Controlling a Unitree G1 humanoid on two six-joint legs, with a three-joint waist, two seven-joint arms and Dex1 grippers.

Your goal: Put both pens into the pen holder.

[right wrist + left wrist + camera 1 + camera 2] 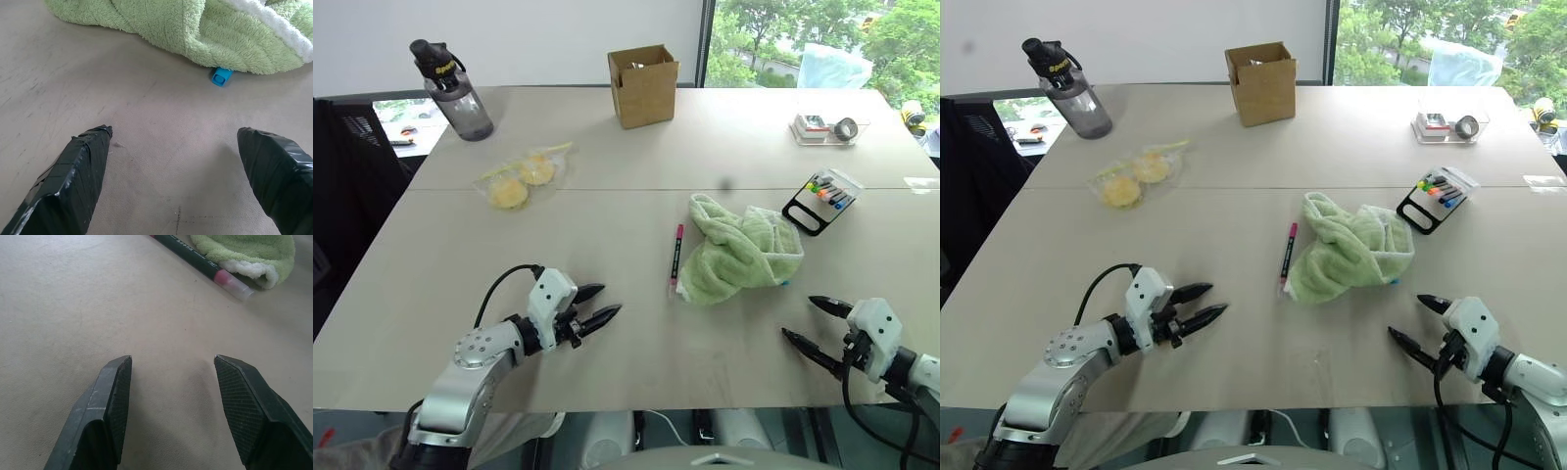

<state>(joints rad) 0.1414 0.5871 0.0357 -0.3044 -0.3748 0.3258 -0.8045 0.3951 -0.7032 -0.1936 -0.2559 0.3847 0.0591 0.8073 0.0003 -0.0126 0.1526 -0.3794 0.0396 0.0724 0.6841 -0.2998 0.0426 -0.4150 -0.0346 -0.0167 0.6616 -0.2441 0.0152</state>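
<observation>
A black pen with a magenta cap [676,257] lies on the table just left of a crumpled green towel [739,250]. The second pen is mostly hidden under the towel; its light blue end [221,77] pokes out at the towel's near right edge. The black pen holder [820,201], with coloured marker ends showing, lies beyond the towel to the right. My left gripper [607,300] is open above the table, near-left of the magenta pen [195,259]. On the near right my right gripper [798,316] is open, pointing at the towel.
A grey water bottle [450,90] stands at the far left and a brown cardboard box [643,85] at the far middle. A clear bag of yellow food [522,179] lies left of centre. A clear tray with a tape roll [829,127] sits far right.
</observation>
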